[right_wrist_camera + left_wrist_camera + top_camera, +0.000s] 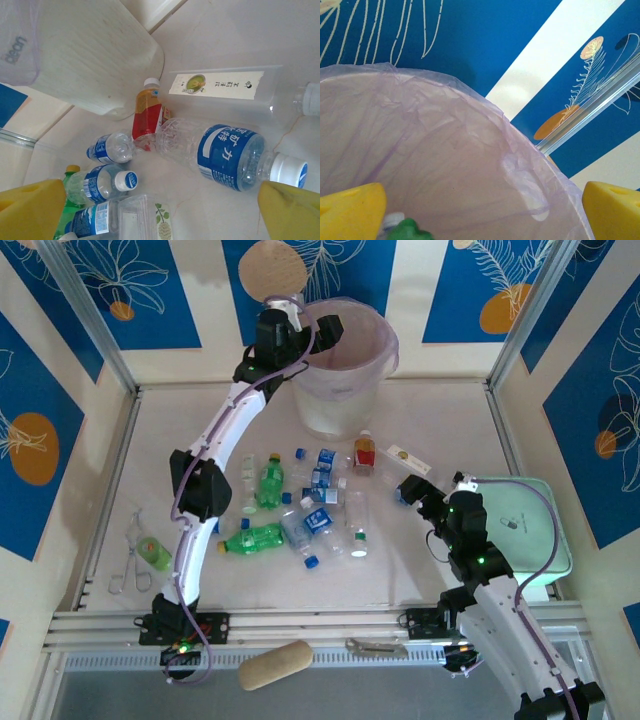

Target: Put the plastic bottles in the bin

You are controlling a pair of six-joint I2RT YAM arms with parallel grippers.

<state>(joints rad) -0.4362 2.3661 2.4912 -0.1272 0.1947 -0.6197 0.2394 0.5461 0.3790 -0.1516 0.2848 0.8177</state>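
Observation:
Several plastic bottles lie mid-table: a green one (270, 482), another green one on its side (252, 538), blue-labelled clear ones (318, 520) and a red-labelled amber one (364, 452). My left gripper (322, 332) hangs open over the bin (345, 380), a white basket with a pink liner (450, 150). Low between its yellow pads (350, 210), a green bottle (407, 231) sits loose inside the bin. My right gripper (410, 490) stands open above the pile. Between its pads (290, 210) lie a large blue-labelled bottle (225, 152), the amber bottle (147, 112) and small clear ones (100, 182).
A pale green tray (545, 540) sits at the right by my right arm. A tan roll (275, 665) and a metal tool lie on the near rail, tongs (128, 565) at the left. Two clear square bottles lie among the other bottles.

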